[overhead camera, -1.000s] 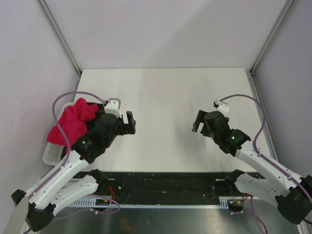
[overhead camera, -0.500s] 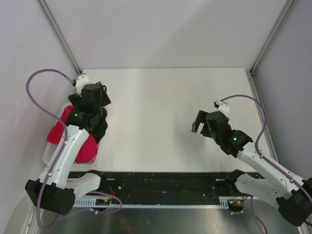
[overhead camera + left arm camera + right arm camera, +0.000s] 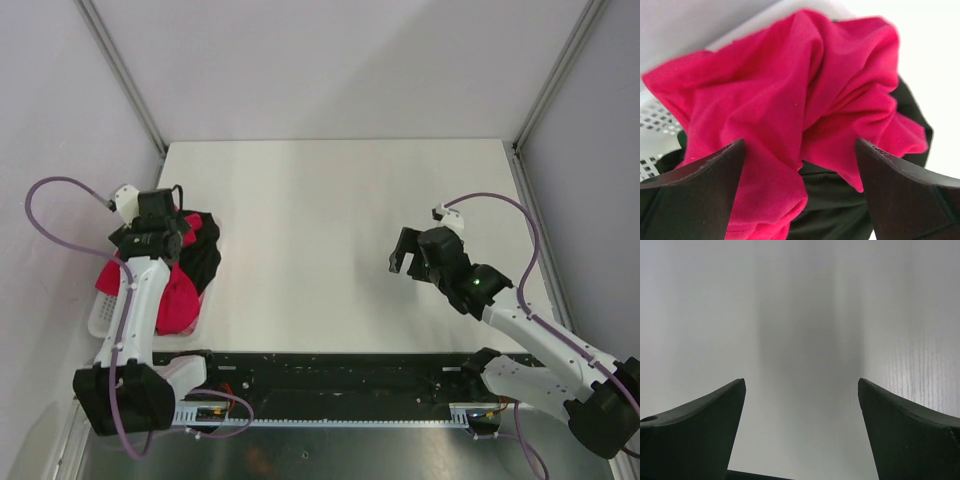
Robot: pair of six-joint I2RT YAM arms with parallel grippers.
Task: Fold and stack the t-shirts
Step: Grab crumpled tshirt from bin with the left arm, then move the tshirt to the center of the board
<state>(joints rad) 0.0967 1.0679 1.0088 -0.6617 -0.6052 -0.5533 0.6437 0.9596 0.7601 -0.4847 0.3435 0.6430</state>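
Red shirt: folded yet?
No. The red shirt is bunched in creases atop the black shirt in the basket; left tool open, facing it.

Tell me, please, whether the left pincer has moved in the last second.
Yes: the left pincer swung left from above the table to over the basket holding the red t-shirt.

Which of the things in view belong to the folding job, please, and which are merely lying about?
Belonging to the job:
red t-shirt, crumpled
black t-shirt, beneath it

Just there:
white lattice basket, holding both shirts
table
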